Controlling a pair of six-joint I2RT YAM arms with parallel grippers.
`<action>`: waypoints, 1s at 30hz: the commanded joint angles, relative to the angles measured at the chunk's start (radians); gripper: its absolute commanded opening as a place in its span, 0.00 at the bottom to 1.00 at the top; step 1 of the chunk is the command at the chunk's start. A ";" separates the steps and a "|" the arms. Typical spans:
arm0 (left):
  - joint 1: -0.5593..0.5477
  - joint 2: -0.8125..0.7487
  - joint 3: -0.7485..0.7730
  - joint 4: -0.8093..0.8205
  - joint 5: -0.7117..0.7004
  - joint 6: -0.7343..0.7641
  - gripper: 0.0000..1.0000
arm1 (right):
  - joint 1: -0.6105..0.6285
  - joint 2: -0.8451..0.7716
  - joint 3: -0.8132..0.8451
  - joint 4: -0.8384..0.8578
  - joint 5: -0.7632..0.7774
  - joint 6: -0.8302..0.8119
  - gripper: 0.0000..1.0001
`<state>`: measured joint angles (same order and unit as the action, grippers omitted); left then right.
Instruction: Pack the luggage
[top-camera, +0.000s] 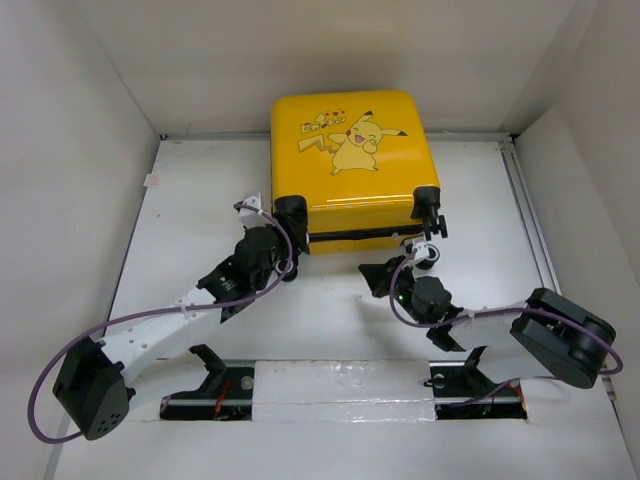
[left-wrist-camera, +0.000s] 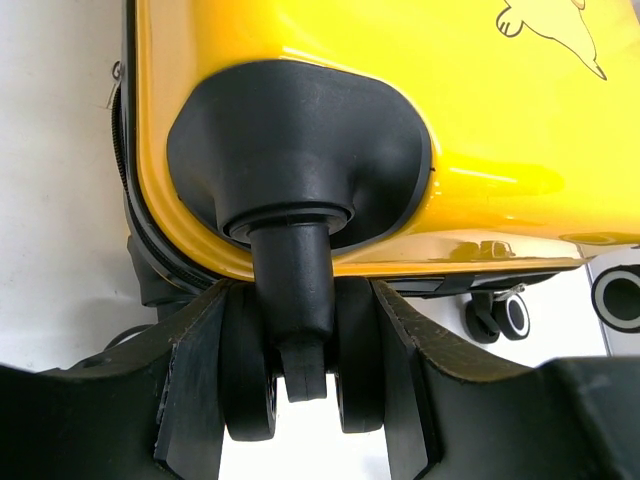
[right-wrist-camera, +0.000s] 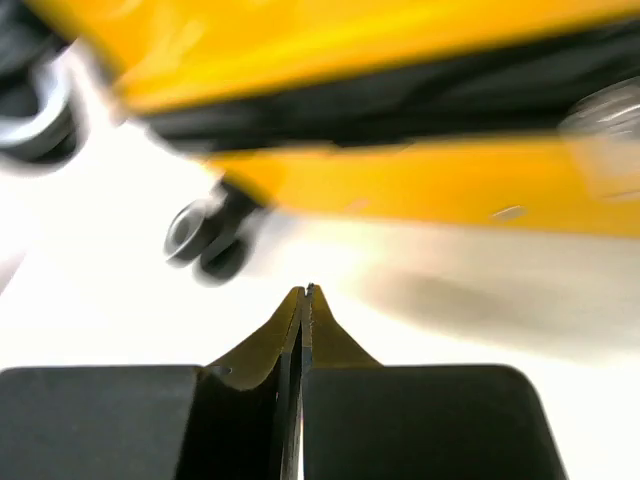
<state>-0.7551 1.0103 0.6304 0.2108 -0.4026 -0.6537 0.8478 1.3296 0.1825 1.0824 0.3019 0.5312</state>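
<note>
Now the luggage (top-camera: 352, 160) lies flat, print side up, at the far middle of the worktop (top-camera: 330, 320). The left gripper (left-wrist-camera: 300, 330) pinches its near-left caster wheel (left-wrist-camera: 248, 380). The right gripper (right-wrist-camera: 305, 292) is pressed together, empty, near the other corner. I judge the case is being repositioned; the next pull must be slow, because the caster swivels.

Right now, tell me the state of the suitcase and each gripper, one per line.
luggage: lying flat, print side up, shells together; zip too blurred to tell.
left gripper: shut on a caster wheel of the luggage.
right gripper: shut, empty, beside the luggage's wheel end.
</note>
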 joint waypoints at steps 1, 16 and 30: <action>-0.033 -0.045 0.018 0.122 0.171 0.012 0.00 | 0.037 -0.029 -0.029 0.131 -0.133 0.023 0.00; -0.033 -0.091 0.009 0.101 0.136 0.002 0.00 | -0.130 -0.442 0.121 -0.643 0.201 0.049 0.56; -0.043 -0.091 0.002 0.104 0.145 0.011 0.00 | -0.237 -0.152 0.207 -0.383 -0.038 -0.086 0.53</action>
<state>-0.7574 0.9783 0.6155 0.2020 -0.3851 -0.6750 0.6216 1.1564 0.3317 0.5556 0.3317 0.4915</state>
